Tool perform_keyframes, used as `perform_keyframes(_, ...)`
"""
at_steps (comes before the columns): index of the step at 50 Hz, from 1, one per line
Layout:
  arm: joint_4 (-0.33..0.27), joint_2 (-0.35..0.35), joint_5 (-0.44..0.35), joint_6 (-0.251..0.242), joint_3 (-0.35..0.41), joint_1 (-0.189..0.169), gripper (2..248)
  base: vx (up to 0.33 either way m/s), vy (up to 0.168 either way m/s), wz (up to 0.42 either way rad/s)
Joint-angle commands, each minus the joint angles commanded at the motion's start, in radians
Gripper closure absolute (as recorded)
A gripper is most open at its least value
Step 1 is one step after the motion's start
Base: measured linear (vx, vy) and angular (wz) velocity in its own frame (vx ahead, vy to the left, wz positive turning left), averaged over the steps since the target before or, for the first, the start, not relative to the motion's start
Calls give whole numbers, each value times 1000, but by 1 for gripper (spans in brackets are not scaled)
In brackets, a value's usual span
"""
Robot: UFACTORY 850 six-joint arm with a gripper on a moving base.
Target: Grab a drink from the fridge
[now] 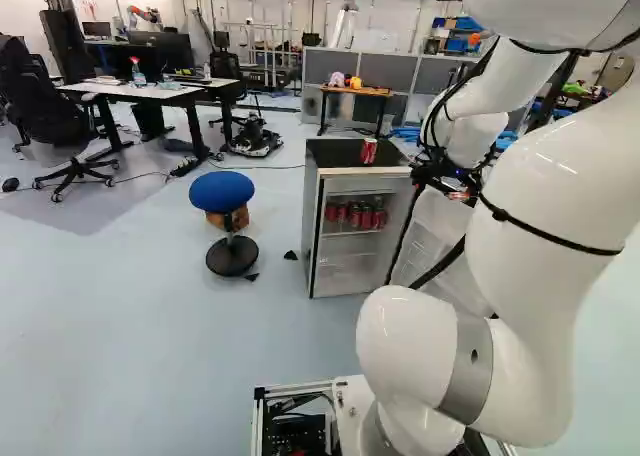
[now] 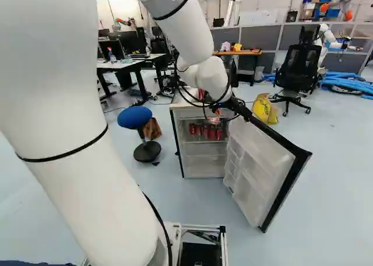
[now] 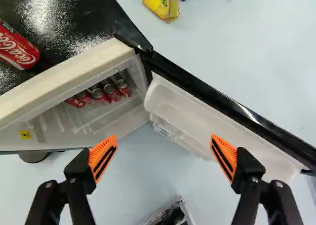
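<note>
In the right base view my gripper (image 2: 217, 113) is in front of the fridge's upper part. From the wrist, the gripper (image 3: 164, 150) stands wide open, nothing between its orange pads, above the floor ahead of the fridge (image 3: 74, 74). The fridge (image 1: 311, 231) has its door (image 2: 265, 155) swung out to the right. Several red cans (image 3: 109, 91) stand in a row on an inner shelf (image 1: 350, 232); ahead of the gripper they appear under the fridge's top edge. Another red can (image 1: 369, 151) is on the black fridge top, seen also as a large can (image 3: 17, 47) from the wrist.
The open door (image 3: 207, 106) with its white bins reaches alongside the gripper. A blue stool (image 1: 221, 192) is left of the fridge. Behind are a wooden table (image 2: 239, 52), a yellow bag (image 2: 265, 108), an office chair (image 2: 296, 73) and another robot (image 2: 326, 35).
</note>
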State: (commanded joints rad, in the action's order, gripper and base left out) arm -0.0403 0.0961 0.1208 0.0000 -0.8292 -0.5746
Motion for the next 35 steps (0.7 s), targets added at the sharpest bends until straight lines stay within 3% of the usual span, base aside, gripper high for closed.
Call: perform_keyframes(35,0,41,278,0,-144,-76,3,0,0,0)
